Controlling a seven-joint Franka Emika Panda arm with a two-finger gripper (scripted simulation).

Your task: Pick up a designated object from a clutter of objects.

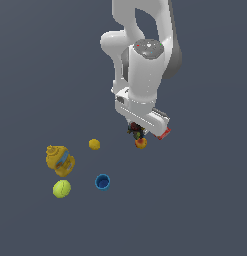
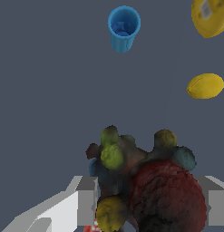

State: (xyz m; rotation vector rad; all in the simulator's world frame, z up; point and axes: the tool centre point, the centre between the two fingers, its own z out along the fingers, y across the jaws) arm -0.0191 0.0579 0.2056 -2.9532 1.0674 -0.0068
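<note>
Dark lumpy thing (image 2: 145,186) sits gripped between the jaws; arm (image 1: 145,65) reaches straight down beside the orange fruit (image 1: 141,144).

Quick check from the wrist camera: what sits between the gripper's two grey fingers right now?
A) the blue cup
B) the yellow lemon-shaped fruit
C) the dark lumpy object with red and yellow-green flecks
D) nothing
C. In the wrist view the dark lumpy object with red and yellow-green flecks fills the gap between the gripper fingers, while the blue cup and the yellow lemon-shaped fruit lie apart, farther off.
</note>
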